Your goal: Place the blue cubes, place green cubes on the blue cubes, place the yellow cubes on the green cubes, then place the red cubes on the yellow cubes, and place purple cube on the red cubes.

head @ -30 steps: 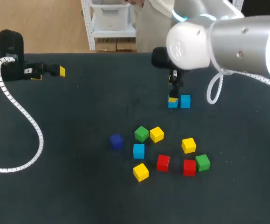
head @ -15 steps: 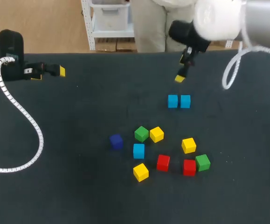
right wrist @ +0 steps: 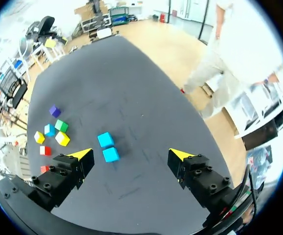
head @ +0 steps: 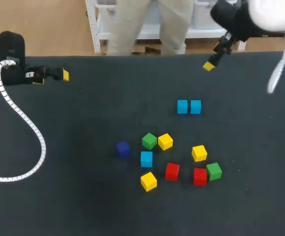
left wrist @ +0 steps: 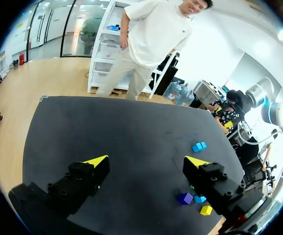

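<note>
Blue comes first in this stack, and two blue cubes [head: 182, 106] already sit side by side, with a narrow gap between them, toward the far right of the dark worktop [head: 83, 196]. The third blue cube [head: 146, 159] lies nearer, in the loose cluster, with the purple cube [head: 123, 149] to its left and a red cube [head: 172, 171] to its near right. Our right gripper [right wrist: 130, 154] hangs high over the far right edge, fingers spread wide and holding nothing, with the blue pair ahead of it. Our left gripper [left wrist: 146, 161] rests at the far left, likewise apart and empty, well away from every cube. We judge the cubes to be light, rigid and smooth-faced, so they should not deform but could slip or twist under an off-centre pinch. The best hold is from above on two opposite flat sides. The third blue cube looks free on its left and right. One green cube [head: 149, 141] sits just beside a yellow cube [head: 165, 141], so there we would choose the faces clear of that neighbour.
</note>
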`<control>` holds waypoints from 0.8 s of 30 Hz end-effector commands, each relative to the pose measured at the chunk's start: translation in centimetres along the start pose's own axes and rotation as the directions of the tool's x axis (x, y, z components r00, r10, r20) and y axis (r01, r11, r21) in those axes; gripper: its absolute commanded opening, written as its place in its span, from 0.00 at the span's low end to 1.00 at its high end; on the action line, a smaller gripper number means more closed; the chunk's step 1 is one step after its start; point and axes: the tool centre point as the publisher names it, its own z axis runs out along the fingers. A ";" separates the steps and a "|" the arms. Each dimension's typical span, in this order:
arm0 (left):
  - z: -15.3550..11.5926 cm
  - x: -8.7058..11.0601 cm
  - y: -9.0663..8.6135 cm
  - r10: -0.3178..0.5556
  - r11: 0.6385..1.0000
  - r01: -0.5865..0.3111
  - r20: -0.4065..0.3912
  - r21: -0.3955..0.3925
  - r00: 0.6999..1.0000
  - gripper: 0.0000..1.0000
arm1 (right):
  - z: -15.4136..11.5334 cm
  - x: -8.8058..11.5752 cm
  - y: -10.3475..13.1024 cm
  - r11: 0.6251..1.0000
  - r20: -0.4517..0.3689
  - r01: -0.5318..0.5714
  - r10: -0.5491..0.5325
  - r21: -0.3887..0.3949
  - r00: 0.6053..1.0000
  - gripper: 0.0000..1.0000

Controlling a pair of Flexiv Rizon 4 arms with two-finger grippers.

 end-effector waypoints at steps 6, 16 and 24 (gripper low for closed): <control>0.0 0.1 0.1 0.001 1.000 -0.001 0.004 0.006 1.000 1.00 | -3.8 2.9 0.8 0.991 0.300 -0.130 0.114 0.034 0.947 1.00; 0.0 0.1 0.1 0.001 1.000 -0.001 0.004 0.006 1.000 1.00 | -4.9 5.4 0.2 0.966 0.406 -0.258 0.237 -0.004 0.883 1.00; 0.0 0.1 0.1 0.001 1.000 -0.001 0.004 0.006 1.000 1.00 | -6.3 6.7 -0.8 0.938 0.498 -0.346 0.292 0.018 0.817 1.00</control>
